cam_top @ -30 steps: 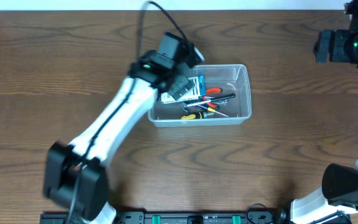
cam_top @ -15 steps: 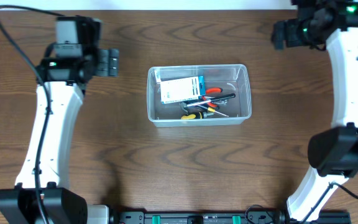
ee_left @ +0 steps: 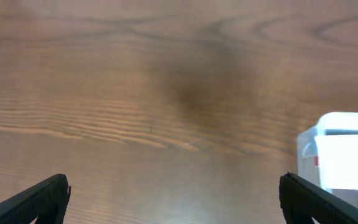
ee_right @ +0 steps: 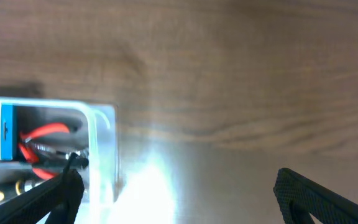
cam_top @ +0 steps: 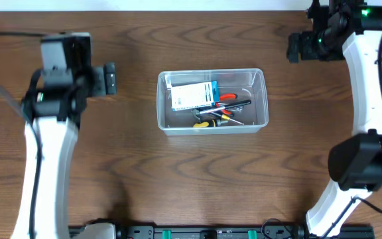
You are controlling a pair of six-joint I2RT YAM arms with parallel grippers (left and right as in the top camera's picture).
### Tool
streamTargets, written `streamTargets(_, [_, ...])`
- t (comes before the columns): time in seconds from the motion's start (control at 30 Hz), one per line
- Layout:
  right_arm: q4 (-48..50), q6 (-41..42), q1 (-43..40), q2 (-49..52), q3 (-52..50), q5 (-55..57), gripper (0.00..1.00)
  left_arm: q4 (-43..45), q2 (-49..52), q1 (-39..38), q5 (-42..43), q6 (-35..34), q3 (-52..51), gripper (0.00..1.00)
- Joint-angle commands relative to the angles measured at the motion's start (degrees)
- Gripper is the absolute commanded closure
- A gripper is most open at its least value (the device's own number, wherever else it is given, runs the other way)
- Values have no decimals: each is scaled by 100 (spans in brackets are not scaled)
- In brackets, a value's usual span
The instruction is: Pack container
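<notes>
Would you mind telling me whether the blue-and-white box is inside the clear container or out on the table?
Inside: the blue-and-white box lies within the container, beside the hand tools.

Both arms stand well apart from the container (cam_top: 264,99). The left arm (cam_top: 48,143) runs up the container's left side, the left gripper (cam_top: 111,78) pointing toward it, fingers spread wide and empty. The right arm (cam_top: 370,86) arches up the container's right side, the right gripper (cam_top: 290,48) beyond its far right corner, facing left, fingers likewise parted and empty.
</notes>
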Motion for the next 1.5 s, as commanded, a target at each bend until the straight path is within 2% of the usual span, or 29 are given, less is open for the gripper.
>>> streamTargets(0.0, [157,114,103,-807,-581,122,1,199,-791,-72,7,-129,-544,2])
streamTargets(0.2, [804,280,315,-2546,-2684,553,1,413,-2389,-459,7,-129,-1786,2])
streamTargets(0.4, [1694,892,931,-5458,-5274,1012,1,258,-4129,-852,4,-129,-2813,2])
streamTargets(0.6, [1880,911,1143,-7742,-6749,990,1,-243,-5333,-927,-39,-122,-3084,2])
streamTargets(0.73, [1759,903,1143,-8732,-7036,997,1,-855,-5718,-927,-59,-83,-3084,2])
streamTargets(0.9, [1469,903,1143,-9287,-7038,994,1,-1364,-5777,-927,-59,-83,-3084,2])
streamTargets(1.07, [1150,903,1143,-9320,-7038,994,1,-1646,-5770,-927,-59,-85,-3084,2])
streamTargets(1.33, [544,905,1143,-9320,-7038,994,1,-1679,-5770,-927,-57,-83,-3084,2])
streamTargets(1.47, [553,903,1143,-9320,-7038,994,1,-1679,-5770,-927,-59,-85,-3084,2])
